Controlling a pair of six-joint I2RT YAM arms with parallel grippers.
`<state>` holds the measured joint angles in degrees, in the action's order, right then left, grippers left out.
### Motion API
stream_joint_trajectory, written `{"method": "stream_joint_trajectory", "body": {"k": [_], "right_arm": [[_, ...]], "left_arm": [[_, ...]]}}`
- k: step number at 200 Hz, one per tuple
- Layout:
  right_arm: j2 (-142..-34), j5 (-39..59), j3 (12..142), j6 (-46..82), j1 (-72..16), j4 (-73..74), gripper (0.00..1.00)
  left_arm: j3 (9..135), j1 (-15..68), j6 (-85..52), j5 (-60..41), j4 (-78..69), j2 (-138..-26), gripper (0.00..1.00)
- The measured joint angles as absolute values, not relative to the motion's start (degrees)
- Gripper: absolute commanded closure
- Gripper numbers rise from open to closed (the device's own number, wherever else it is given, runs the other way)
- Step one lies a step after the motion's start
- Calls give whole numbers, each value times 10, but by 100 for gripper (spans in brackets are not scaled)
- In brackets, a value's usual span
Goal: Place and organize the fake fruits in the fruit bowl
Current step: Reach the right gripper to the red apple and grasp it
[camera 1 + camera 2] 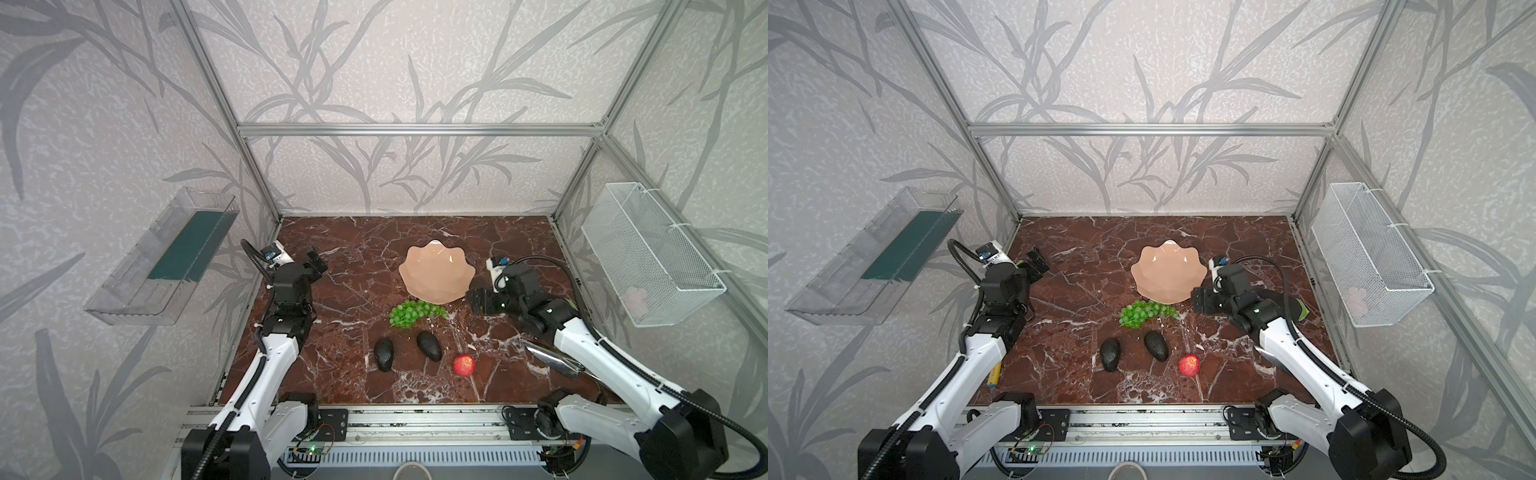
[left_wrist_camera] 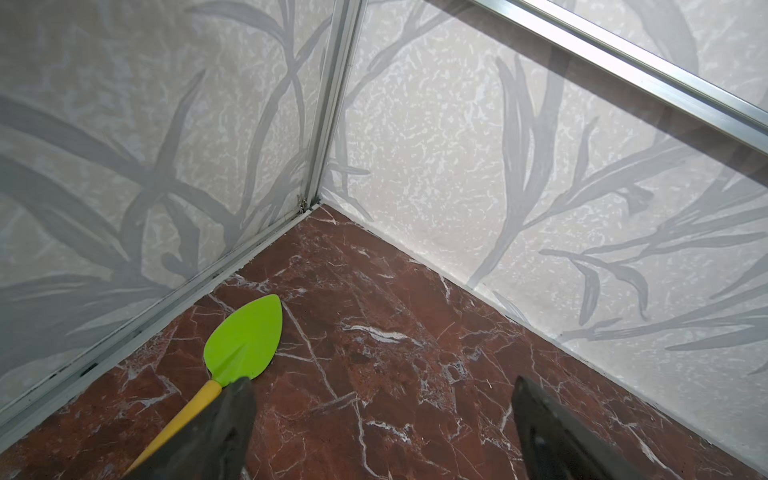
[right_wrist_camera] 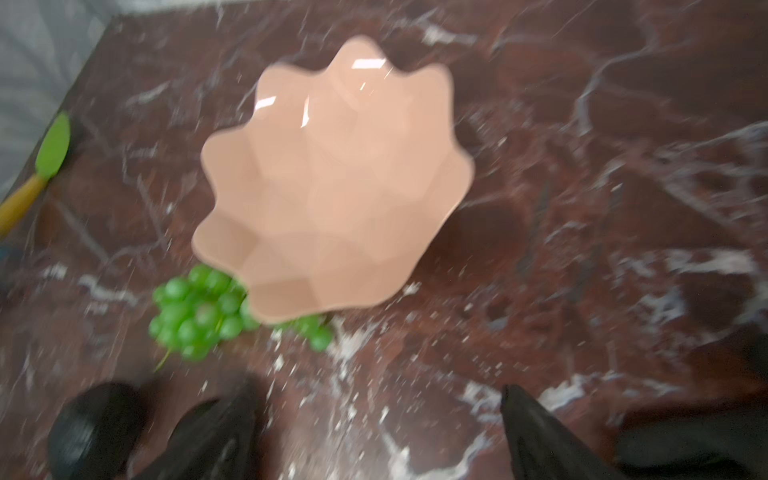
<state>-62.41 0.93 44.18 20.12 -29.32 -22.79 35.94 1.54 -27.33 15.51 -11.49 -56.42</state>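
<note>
Apple [image 1: 464,365] nearest, avocados [image 1: 384,354] behind, then grapes [image 1: 409,314] stretched left-right against the fruit bowl's [image 1: 436,274] near rim; right end effector [image 1: 476,300], jaws wide, empty, hovers just right of them, closer than the open left end effector [image 1: 318,261]

Fruit bowl [image 1: 436,272]: glossy, smooth, highlights showing.
Tabletop [image 1: 353,257]: polished marble look, white-veined.
Avocados [image 1: 384,353] [image 1: 429,345]: matt, pebbled skin.
Grapes [image 1: 405,314]: shiny, plastic-looking.
Basket [image 1: 648,257]: white wire mesh.
Tray [image 1: 158,266]: clear plastic.

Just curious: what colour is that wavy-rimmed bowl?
Glossy peach-pink scalloped bowl, clearest in a top view.
</note>
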Motion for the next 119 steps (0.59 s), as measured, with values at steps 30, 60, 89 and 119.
{"method": "stream_joint_trajectory", "body": {"k": [30,60,89,119], "right_arm": [[-606,-9,416,276,-387,-304,9],[-607,-18,369,360,-460,-334,8],[-626,-28,357,418,-513,-337,10],[-665,-34,351,456,-537,-314,17]], "left_arm": [[360,15,-288,138,-77,-564,4],[360,15,-296,131,-68,-564,4],[360,15,-300,123,-66,-564,4],[360,15,-303,118,-61,-564,4]]}}
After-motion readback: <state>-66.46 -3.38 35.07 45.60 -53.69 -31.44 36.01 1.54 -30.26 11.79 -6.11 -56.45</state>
